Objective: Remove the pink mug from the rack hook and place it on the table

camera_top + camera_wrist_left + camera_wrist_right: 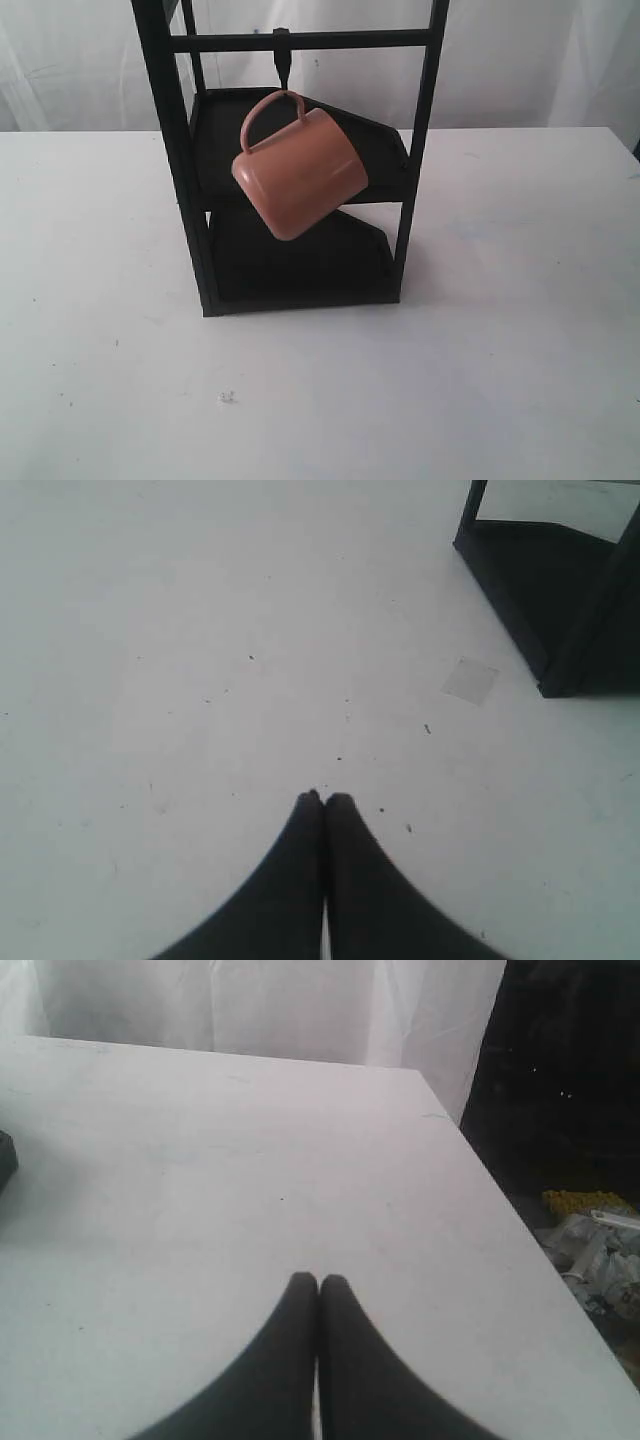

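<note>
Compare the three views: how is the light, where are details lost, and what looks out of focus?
Exterior view: soft, even light, the pink mug clear, but the rack shelves sink into black. Left wrist view: the left gripper is a dark, soft-edged silhouette; specks on the table are readable. Right wrist view: the right gripper is equally blurred; past the table edge it is murky.

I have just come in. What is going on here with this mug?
Nothing is being handled yet. The salmon-pink ceramic mug hangs tilted by its loop handle from the small black metal hook on the crossbar of the tall black frame rack, which stands on the white tabletop. The left gripper and the right gripper are both shut and empty, each over the tabletop, away from the mug.
</note>
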Action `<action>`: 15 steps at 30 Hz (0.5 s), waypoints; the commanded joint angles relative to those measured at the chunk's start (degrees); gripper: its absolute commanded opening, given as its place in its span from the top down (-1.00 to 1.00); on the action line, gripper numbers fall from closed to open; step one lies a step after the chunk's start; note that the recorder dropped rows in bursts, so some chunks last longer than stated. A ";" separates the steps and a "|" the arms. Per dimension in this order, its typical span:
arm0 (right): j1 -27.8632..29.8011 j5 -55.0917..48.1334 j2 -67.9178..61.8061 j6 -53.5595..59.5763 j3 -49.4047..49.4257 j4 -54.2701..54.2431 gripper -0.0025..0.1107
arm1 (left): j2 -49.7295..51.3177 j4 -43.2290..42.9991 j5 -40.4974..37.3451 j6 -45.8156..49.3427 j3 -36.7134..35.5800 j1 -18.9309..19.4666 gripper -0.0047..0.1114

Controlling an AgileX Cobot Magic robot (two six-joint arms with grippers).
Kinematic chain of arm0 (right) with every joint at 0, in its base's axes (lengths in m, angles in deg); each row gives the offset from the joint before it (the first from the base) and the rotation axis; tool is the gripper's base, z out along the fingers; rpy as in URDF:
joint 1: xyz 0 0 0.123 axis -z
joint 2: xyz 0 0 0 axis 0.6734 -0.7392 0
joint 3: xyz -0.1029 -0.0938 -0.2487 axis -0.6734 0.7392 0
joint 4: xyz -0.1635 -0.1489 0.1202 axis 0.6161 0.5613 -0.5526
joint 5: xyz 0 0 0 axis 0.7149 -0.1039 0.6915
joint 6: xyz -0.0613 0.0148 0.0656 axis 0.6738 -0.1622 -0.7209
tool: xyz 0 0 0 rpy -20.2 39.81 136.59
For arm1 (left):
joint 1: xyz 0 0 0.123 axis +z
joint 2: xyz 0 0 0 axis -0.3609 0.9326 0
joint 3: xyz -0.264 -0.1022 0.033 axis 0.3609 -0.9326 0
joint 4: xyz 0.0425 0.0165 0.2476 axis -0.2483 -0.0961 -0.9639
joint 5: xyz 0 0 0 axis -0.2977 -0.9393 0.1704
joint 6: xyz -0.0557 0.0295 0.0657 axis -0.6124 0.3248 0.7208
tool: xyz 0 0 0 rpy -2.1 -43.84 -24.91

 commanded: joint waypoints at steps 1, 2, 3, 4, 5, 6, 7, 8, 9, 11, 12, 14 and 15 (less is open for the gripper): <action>0.00 1.50 0.36 3.20 0.04 2.55 0.96 | -0.17 0.00 0.17 -0.03 0.00 -0.43 0.92; 0.00 2.48 0.36 3.92 0.04 2.65 0.96 | -0.17 0.00 0.17 -0.03 0.00 -0.43 0.92; 0.00 3.78 0.36 4.20 0.04 2.65 0.96 | -0.17 0.00 0.17 -0.03 0.00 -0.43 0.92; 0.00 5.57 0.36 4.20 0.04 2.65 0.96 | -0.17 0.00 0.17 -0.03 0.00 -0.43 0.92; 0.00 7.68 0.36 4.20 0.04 2.65 0.96 | -0.17 0.00 0.17 -0.03 0.00 -0.43 0.92; 0.00 10.23 0.36 4.09 0.04 2.65 0.96 | -0.17 0.00 0.17 -0.03 0.00 -0.43 0.92; 0.00 15.29 0.36 4.09 0.04 2.46 0.96 | -0.17 0.00 0.17 -0.03 0.00 -0.43 0.92; 0.00 17.94 0.36 3.46 0.04 1.50 0.96 | -0.17 0.00 0.17 -0.03 0.00 -0.43 0.92; 0.00 21.48 0.36 -0.29 0.04 -1.07 0.96 | -0.17 0.00 0.17 -0.03 0.00 -0.43 0.92; 0.00 23.14 0.36 -9.17 0.04 -3.27 0.96 | -0.17 0.00 0.17 -0.03 0.00 -0.43 0.92; 0.00 23.03 0.36 -11.68 0.04 -3.27 0.96 | -0.17 0.00 0.17 -0.03 0.00 -0.43 0.92; 0.00 24.24 0.36 -13.58 0.04 -3.27 0.96 | -0.17 0.00 0.17 -0.03 0.00 -0.43 0.92; 0.00 24.93 0.36 -13.58 0.04 -3.27 0.96 | -0.17 0.00 0.17 -0.03 0.00 -0.43 0.92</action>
